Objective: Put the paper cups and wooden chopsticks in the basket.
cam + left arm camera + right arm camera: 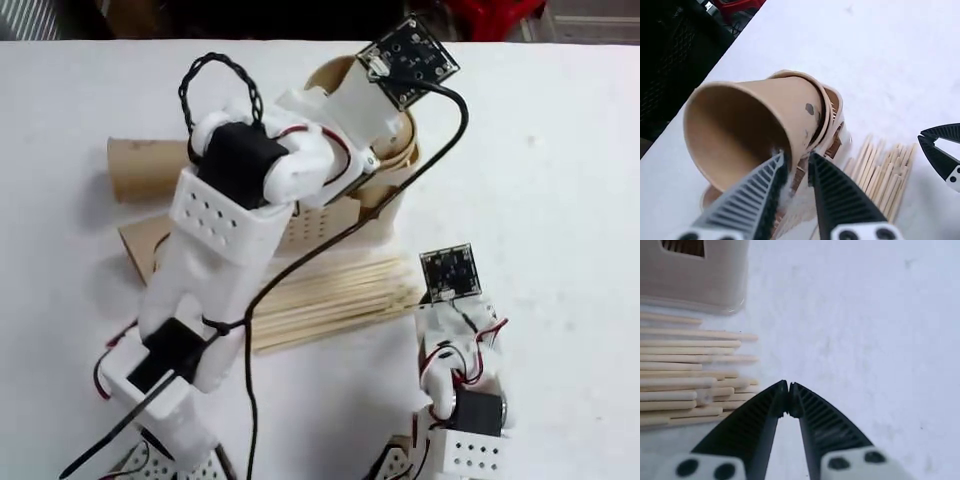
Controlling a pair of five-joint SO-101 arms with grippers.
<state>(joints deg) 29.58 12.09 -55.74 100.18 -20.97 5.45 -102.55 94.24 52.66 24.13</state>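
High view: fixed overhead, looking steeply down over the table [560, 150], moderately far, taking in basket [318, 226] and chopsticks [330, 300].

Left wrist view: set behind the left gripper [796, 162], sighting forward along it, very near a cup [740, 120].

Right wrist view: set behind the right gripper [788, 390], facing down, close to the table.

Shared across all three: the chopsticks. Shared between high and right wrist views also: a basket corner. Shared between wrist views: the right gripper, at the edge of the left one.

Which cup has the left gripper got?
The tilted cup with its mouth facing the wrist camera; left gripper pinches its rim. Other cups nest behind it.
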